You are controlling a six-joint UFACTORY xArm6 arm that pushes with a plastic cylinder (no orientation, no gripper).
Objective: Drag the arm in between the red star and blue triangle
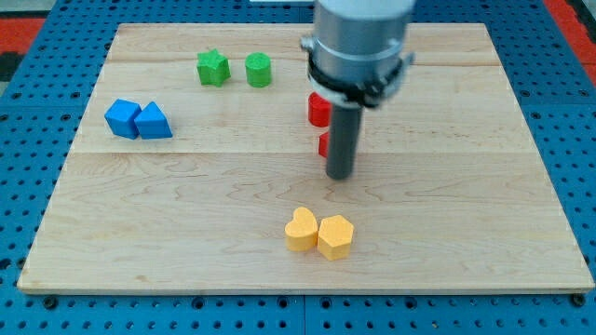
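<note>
My tip [340, 175] is at the board's middle, at the lower end of the dark rod. Two red blocks sit just left of the rod: one [318, 110] higher up and one [323, 144] right beside the rod, mostly hidden by it; I cannot tell which is the star. The blue triangle [154, 122] lies far to the view's left, touching a blue block [122, 118] on its left. My tip is just right of and below the red blocks, far right of the blue pair.
A green star [212, 67] and a green cylinder [258, 70] sit near the view's top. A yellow heart [301, 230] and a yellow hexagon [336, 235] touch each other below my tip. The wooden board [484, 233] rests on a blue pegboard.
</note>
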